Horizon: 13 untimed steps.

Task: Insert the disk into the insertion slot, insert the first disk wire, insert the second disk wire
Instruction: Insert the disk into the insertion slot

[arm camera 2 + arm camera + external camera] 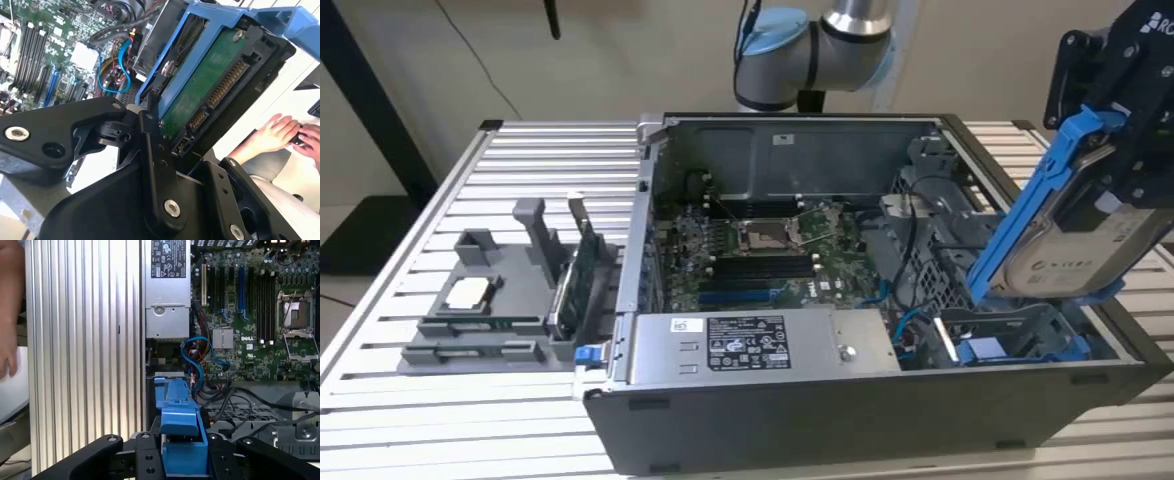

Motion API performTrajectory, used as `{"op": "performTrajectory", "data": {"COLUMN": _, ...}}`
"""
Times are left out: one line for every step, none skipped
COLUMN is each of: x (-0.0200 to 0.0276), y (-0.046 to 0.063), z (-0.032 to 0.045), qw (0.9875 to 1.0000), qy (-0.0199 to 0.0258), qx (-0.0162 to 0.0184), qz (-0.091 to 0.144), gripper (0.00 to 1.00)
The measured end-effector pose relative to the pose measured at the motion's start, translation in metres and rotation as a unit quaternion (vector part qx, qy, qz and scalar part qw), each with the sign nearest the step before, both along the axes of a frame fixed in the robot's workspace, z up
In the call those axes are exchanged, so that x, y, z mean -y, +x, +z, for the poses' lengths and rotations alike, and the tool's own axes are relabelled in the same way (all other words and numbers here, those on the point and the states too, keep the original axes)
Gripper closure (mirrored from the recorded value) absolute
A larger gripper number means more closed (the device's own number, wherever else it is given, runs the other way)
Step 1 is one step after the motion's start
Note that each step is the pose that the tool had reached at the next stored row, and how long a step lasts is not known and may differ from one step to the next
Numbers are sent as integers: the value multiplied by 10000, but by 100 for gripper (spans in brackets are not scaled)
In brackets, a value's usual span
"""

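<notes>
Standing open-topped, the computer case [787,120] is left with free room above its rim. The insertion slot [1014,330] is found at the exterior view's right, just below the tilted disk [1067,250], which is clamped between the fingers [155,165] of the gripper [182,452].
</notes>
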State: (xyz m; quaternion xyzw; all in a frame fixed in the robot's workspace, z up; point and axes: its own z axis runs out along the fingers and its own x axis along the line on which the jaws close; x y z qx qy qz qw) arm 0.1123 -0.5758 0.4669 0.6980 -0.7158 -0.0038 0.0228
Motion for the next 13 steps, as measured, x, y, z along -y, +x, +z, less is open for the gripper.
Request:
{"op": "performTrajectory", "data": {"x": 0, "y": 0, "z": -16, "qw": 10000, "qy": 0, "qx": 0, "qz": 0, "gripper": 67}}
{"op": "performTrajectory", "data": {"x": 1, "y": 0, "z": -30, "qw": 10000, "qy": 0, "qx": 0, "qz": -1, "gripper": 67}}
{"op": "performTrajectory", "data": {"x": 2, "y": 0, "z": -43, "qw": 10000, "qy": 0, "qx": 0, "qz": -1, "gripper": 67}}
{"op": "performTrajectory", "data": {"x": 3, "y": 0, "z": -55, "qw": 10000, "qy": 0, "qx": 0, "qz": -1, "gripper": 67}}
{"op": "performTrajectory", "data": {"x": 4, "y": 0, "z": -65, "qw": 10000, "qy": -1, "qx": 0, "qz": -2, "gripper": 67}}
{"op": "performTrajectory", "data": {"x": 4, "y": 0, "z": -74, "qw": 10000, "qy": -3, "qx": 0, "qz": -2, "gripper": 67}}
{"op": "performTrajectory", "data": {"x": 4, "y": 1, "z": -83, "qw": 10000, "qy": -4, "qx": 0, "qz": -2, "gripper": 67}}
{"op": "performTrajectory", "data": {"x": 5, "y": 1, "z": -93, "qw": 10000, "qy": -4, "qx": 0, "qz": -2, "gripper": 67}}
{"op": "performTrajectory", "data": {"x": 5, "y": 1, "z": -102, "qw": 10000, "qy": -5, "qx": 0, "qz": -3, "gripper": 67}}
{"op": "performTrajectory", "data": {"x": 5, "y": 1, "z": -110, "qw": 10000, "qy": -7, "qx": 0, "qz": -4, "gripper": 67}}
{"op": "performTrajectory", "data": {"x": 5, "y": 1, "z": -116, "qw": 10000, "qy": -10, "qx": 0, "qz": -6, "gripper": 67}}
{"op": "performTrajectory", "data": {"x": 5, "y": 1, "z": -120, "qw": 10000, "qy": -12, "qx": 0, "qz": -9, "gripper": 67}}
{"op": "performTrajectory", "data": {"x": 5, "y": 1, "z": -124, "qw": 10000, "qy": -15, "qx": 0, "qz": -13, "gripper": 67}}
